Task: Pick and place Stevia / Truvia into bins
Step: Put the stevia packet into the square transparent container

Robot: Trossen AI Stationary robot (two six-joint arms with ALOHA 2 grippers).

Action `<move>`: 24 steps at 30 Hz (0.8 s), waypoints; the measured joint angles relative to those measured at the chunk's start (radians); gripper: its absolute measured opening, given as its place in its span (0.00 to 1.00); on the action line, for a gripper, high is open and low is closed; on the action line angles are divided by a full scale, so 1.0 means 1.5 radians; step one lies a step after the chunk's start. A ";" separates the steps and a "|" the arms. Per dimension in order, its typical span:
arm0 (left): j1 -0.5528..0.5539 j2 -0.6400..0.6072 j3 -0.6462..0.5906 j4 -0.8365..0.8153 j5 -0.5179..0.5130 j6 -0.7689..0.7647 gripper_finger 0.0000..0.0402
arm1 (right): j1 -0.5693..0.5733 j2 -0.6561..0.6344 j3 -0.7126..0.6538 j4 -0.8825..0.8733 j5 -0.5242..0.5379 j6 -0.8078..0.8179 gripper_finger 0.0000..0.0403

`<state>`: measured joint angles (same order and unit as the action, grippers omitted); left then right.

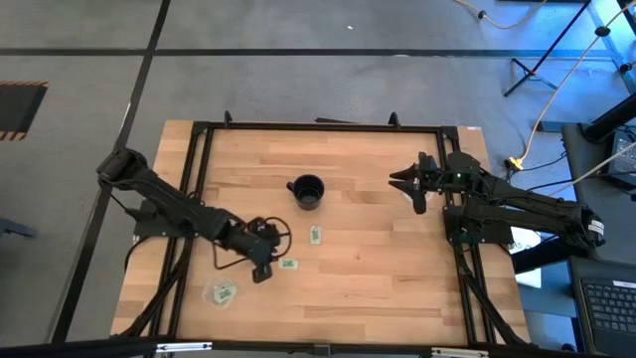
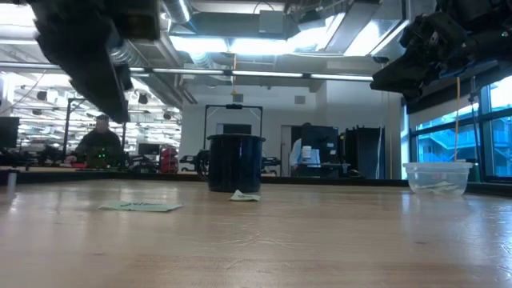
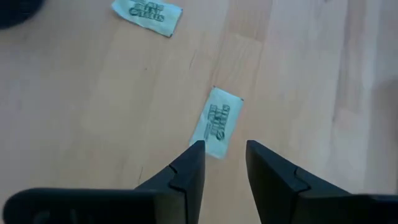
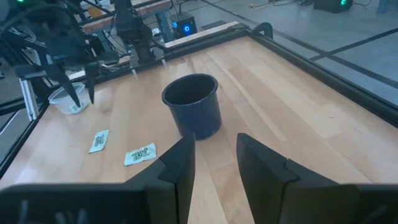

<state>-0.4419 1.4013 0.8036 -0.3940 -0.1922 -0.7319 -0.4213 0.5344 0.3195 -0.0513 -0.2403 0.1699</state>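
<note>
At the table's left front, a small round clear plastic bin (image 1: 221, 292) sits on the light wooden tabletop (image 1: 378, 288) with pale green packets inside it. Just to its right, the left gripper (image 1: 262, 270) hangs over the wood, its two dark fingers (image 3: 188, 171) parted by a narrow gap and holding nothing. In the left wrist view a pale green and white rectangular paper packet (image 3: 217, 122) lies flat just beyond the fingertips, its long axis running roughly in line with the gripper's reach, tilted slightly. In the high view this packet (image 1: 288, 264) lies just to the right of the gripper, with its long axis across the table.

A second pale green packet (image 1: 315, 235) lies near it, closer to the middle, its long axis pointing towards the far edge. Beyond it stands a round black cup (image 1: 307, 191), upright and open.

At the table's right side the right gripper (image 1: 415, 189) waits above the wood, well apart from the packets, its fingers (image 4: 177, 168) narrowly spread and empty.
</note>
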 joint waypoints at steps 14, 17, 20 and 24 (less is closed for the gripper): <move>0.061 0.151 0.000 0.069 0.095 0.185 0.26 | 0.000 0.000 0.000 -0.034 0.000 -0.030 0.30; 0.060 0.166 0.000 0.070 0.103 0.207 0.26 | 0.000 0.000 0.000 -0.035 0.000 -0.030 0.30; 0.060 0.174 0.001 0.071 0.107 0.208 0.26 | 0.000 0.000 0.000 -0.035 0.000 -0.030 0.30; 0.056 0.180 0.003 0.072 0.098 0.208 0.26 | 0.000 0.000 0.000 -0.035 0.000 -0.030 0.30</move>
<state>-0.3572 1.6716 0.8074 -0.2860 -0.0445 -0.4206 -0.4213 0.5346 0.3195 -0.1032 -0.2397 0.1242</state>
